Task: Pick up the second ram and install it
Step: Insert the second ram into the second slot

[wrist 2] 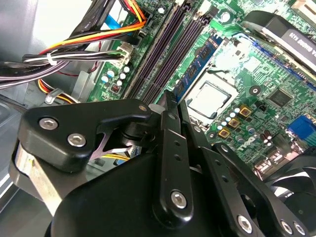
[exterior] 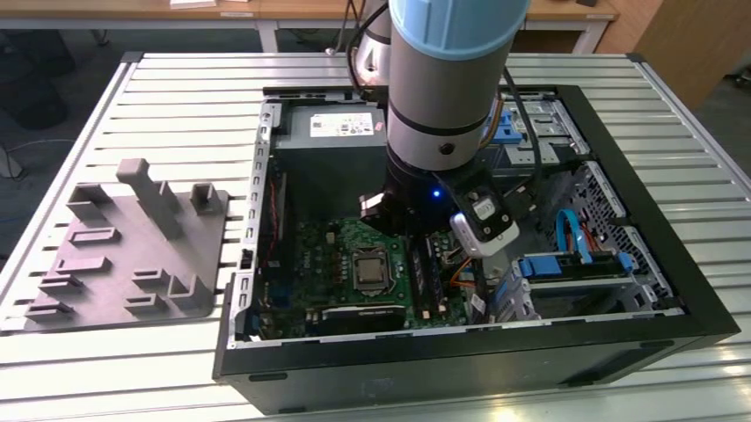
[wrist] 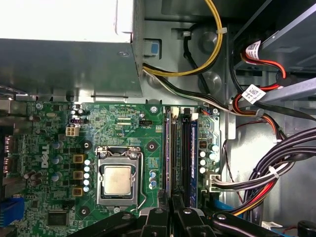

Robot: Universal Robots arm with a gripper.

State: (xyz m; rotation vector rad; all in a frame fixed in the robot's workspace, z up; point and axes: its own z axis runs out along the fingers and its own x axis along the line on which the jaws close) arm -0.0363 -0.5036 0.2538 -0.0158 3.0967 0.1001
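The open computer case [exterior: 470,343] lies on the slatted surface [exterior: 153,97], with the arm [exterior: 452,79] reaching down into it above the green board [wrist: 123,128]. Judgement: seating calls for the stick square over its slot, both ends level, pressed straight down and evenly, clear of the cable bundle [wrist: 276,168] just beside the slots.

In the second wrist view the tool [wrist 2: 173,101] has its fingers nearly closed, pinching the upper edge of the second ram [wrist 2: 197,64]. That stick stands on edge among the memory slots [wrist: 173,148], beside the processor socket [wrist: 117,177]. Whether it is fully seated cannot be told.
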